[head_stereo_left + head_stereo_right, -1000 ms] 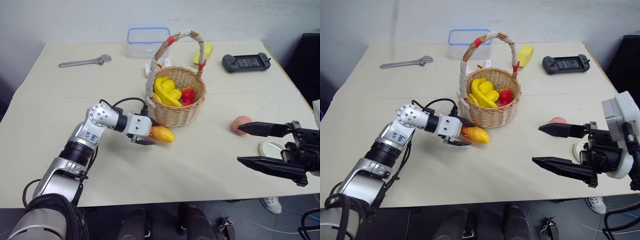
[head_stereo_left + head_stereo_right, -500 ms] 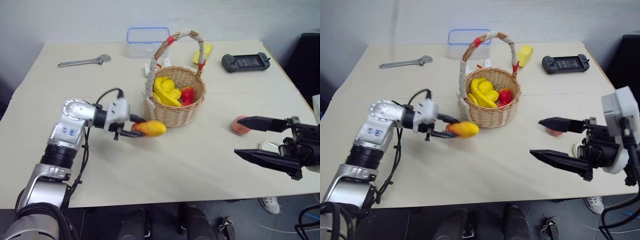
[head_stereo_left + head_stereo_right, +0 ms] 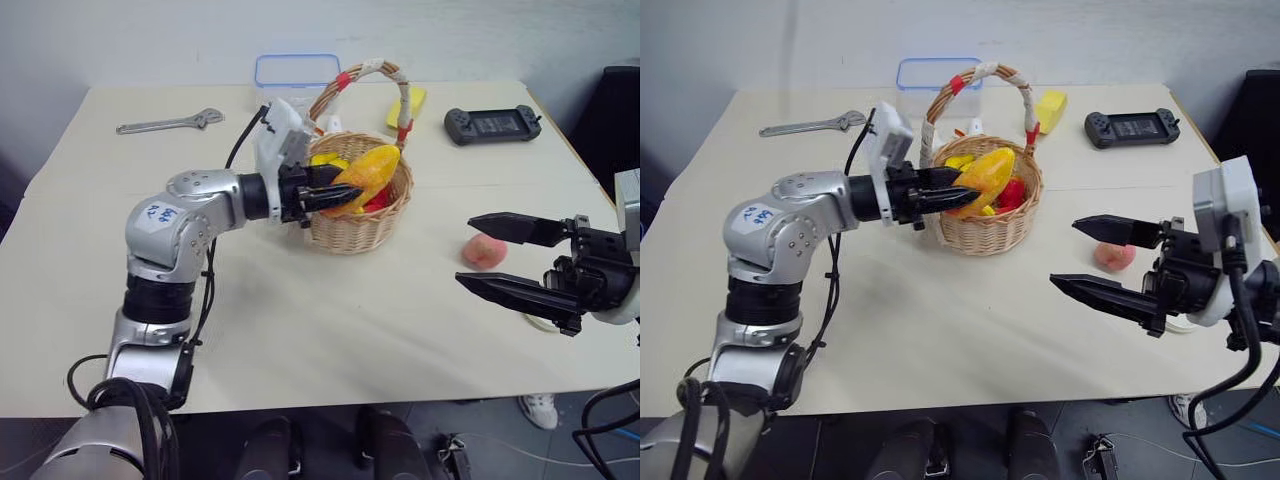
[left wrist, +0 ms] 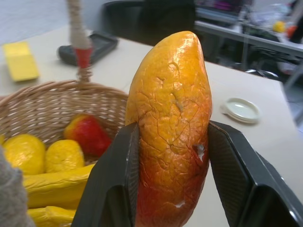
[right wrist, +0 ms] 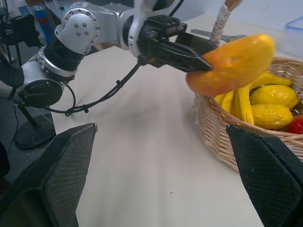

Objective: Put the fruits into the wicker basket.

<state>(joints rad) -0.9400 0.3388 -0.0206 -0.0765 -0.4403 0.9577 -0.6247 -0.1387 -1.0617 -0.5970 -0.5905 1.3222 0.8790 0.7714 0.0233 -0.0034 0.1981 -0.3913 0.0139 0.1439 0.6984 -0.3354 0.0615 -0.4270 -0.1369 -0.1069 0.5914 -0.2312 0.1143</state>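
the mango (image 3: 367, 170) is held up in the air over the near-left rim of the wicker basket (image 3: 352, 225), clear of the counter (image 3: 300, 330). its long axis runs along the left gripper (image 3: 335, 192), tilted a little upward: the red-blushed end sits back between the jaws and the orange-yellow tip points away from the arm, out over the basket's opening and toward the handle (image 3: 372, 75). in the left wrist view the two black jaws are clamped on the mango's lower half, one flat against each side, with the upper half standing free beyond the tips.

inside the basket lie yellow fruits (image 4: 45, 156) and a red one (image 4: 88, 134), below and beyond the mango.

the peach (image 3: 483, 250) rests on the counter to the right of the basket, well apart from it. the right gripper (image 3: 500, 258) hovers near it with its jaws wide apart and nothing between them, pointing toward the middle of the counter; the peach shows in the gap between the two jaws from the head camera, but whether either jaw touches it i cannot tell.

a white lid (image 4: 242, 109) lies on the counter by the right gripper. at the far side sit a clear blue-rimmed box (image 3: 290, 78), a wrench (image 3: 170, 123), a yellow sponge (image 3: 1049, 106) and a black game controller (image 3: 492, 124).
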